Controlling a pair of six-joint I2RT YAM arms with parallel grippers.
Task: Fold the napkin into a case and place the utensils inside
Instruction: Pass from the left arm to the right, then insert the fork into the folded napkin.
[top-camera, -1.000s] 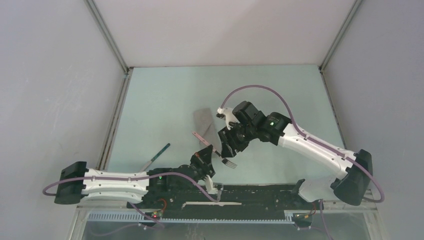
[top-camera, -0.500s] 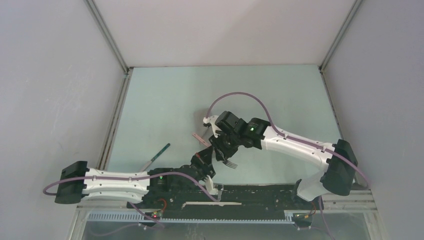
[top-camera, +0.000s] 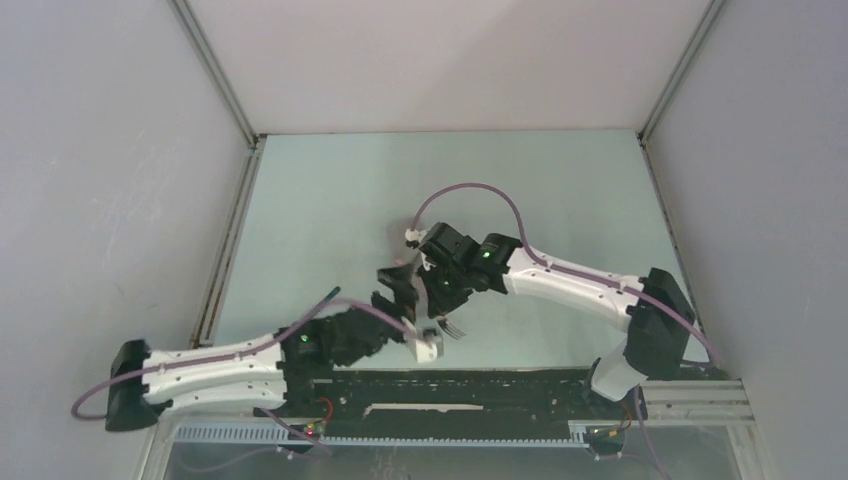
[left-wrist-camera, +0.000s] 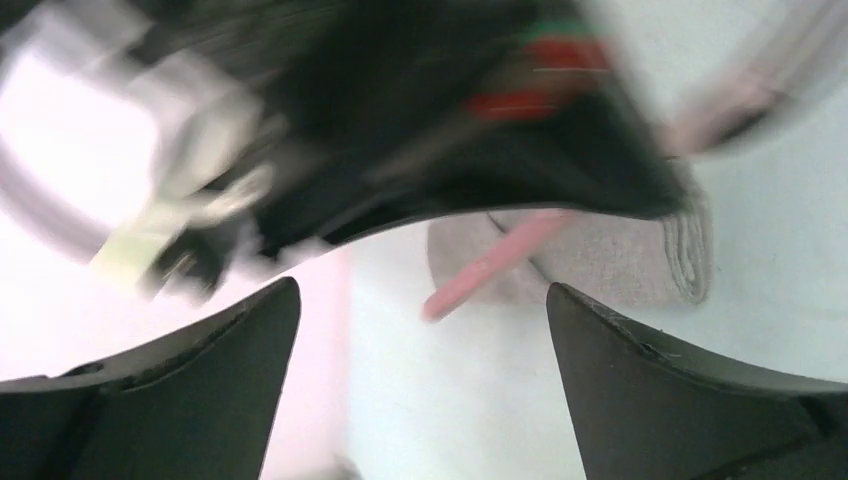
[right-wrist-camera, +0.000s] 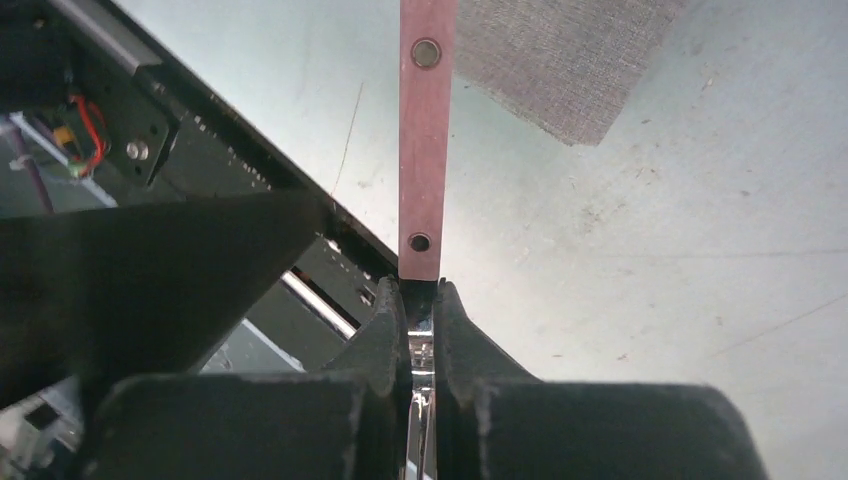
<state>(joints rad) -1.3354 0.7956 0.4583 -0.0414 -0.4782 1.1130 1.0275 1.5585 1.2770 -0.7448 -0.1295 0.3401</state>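
Note:
My right gripper (right-wrist-camera: 420, 290) is shut on the fork, a silver piece with a flat pink handle (right-wrist-camera: 425, 140) that sticks out ahead of the jaws. From above, its tines (top-camera: 455, 328) show below the right gripper (top-camera: 440, 292). The folded grey napkin (right-wrist-camera: 560, 60) lies just beyond the handle tip; the right arm hides most of it in the top view. My left gripper (left-wrist-camera: 420, 300) is open and empty, with the pink handle (left-wrist-camera: 490, 270) and the napkin (left-wrist-camera: 600, 260) ahead of its fingers (left-wrist-camera: 680, 380). In the top view, the left gripper (top-camera: 392, 288) sits close to the left of the right one.
A green-handled utensil (top-camera: 328, 296) lies on the pale green table (top-camera: 330, 190) left of centre, partly crossed by the left arm's cable. The black base rail (top-camera: 480, 385) runs along the near edge. White walls close the back and sides.
The left gripper has opened and let go of the fork, and the left arm is moving away from it. The right gripper has shut on the fork and shifted left over the napkin.

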